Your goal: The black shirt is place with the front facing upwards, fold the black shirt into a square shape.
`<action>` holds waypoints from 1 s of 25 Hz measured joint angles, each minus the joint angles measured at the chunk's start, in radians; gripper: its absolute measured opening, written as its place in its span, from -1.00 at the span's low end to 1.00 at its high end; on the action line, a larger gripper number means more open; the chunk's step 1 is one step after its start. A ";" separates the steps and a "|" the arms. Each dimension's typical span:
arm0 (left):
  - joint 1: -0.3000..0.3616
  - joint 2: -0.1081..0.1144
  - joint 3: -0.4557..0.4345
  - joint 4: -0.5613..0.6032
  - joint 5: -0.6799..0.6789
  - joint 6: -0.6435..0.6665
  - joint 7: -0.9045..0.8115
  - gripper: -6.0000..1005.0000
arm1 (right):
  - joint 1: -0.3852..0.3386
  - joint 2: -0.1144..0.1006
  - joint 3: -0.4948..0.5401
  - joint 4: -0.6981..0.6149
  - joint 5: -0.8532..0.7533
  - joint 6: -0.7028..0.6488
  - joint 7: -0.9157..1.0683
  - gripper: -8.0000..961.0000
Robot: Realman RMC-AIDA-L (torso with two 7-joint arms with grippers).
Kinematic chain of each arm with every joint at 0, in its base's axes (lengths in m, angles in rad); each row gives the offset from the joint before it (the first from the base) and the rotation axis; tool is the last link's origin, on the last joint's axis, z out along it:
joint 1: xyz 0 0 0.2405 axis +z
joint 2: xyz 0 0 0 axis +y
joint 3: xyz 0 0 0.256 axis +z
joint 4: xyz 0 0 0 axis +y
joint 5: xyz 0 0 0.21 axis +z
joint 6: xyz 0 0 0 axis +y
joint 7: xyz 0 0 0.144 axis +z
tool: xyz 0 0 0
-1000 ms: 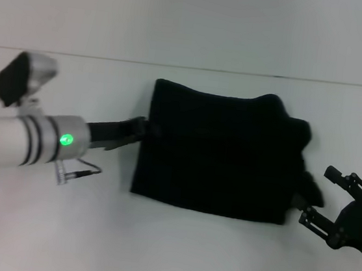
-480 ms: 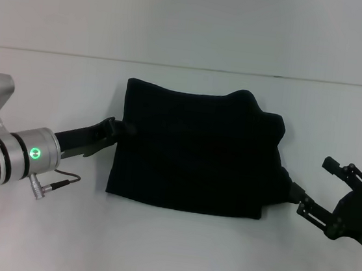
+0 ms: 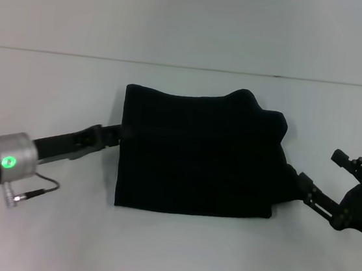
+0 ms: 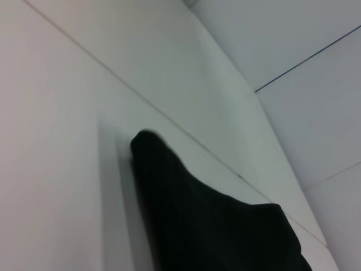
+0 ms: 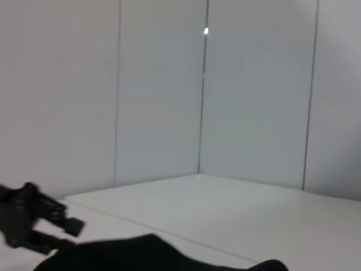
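The black shirt (image 3: 198, 154) lies folded into a rough rectangle in the middle of the white table, with no lettering or label showing. My left gripper (image 3: 119, 130) reaches in from the left and is partly open at the shirt's left edge, about halfway along it. My right gripper (image 3: 317, 168) is open at the shirt's lower right edge, with its lower finger touching a bulge of cloth. The left wrist view shows a corner of the shirt (image 4: 225, 226). The right wrist view shows the shirt's top (image 5: 146, 254) and the left gripper (image 5: 39, 223) beyond it.
The white table (image 3: 174, 252) runs back to a pale wall, with its far edge (image 3: 189, 67) behind the shirt. A thin cable (image 3: 34, 192) hangs under my left wrist.
The shirt has slid left with my left gripper, and its lower edge then swung slightly right, squaring the left side. My left arm has drawn back left. My right gripper stayed at the shirt's right edge.
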 joint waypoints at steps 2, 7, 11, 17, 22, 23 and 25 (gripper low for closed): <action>0.023 0.012 -0.018 0.008 -0.003 0.031 0.033 -0.12 | 0.006 0.000 0.012 0.006 0.000 0.000 0.000 0.78; 0.083 0.014 -0.131 0.059 -0.010 0.186 0.300 0.09 | 0.024 0.000 0.015 0.013 0.000 0.002 -0.008 0.78; 0.121 -0.010 -0.183 0.078 -0.023 0.390 0.682 0.30 | 0.044 -0.001 0.004 0.013 -0.007 0.004 -0.020 0.78; 0.161 -0.014 -0.164 0.077 0.036 0.529 0.924 0.72 | 0.053 0.001 -0.055 0.038 -0.010 0.004 -0.044 0.78; 0.189 -0.024 -0.165 0.077 0.153 0.516 0.959 0.93 | 0.026 0.000 -0.075 0.097 -0.009 0.005 -0.126 0.78; 0.192 -0.025 -0.165 0.075 0.162 0.506 0.959 0.92 | 0.019 -0.001 -0.076 0.102 -0.009 0.010 -0.130 0.78; 0.200 -0.029 -0.168 0.068 0.179 0.468 0.960 0.92 | 0.009 -0.001 -0.078 0.107 -0.009 0.026 -0.131 0.78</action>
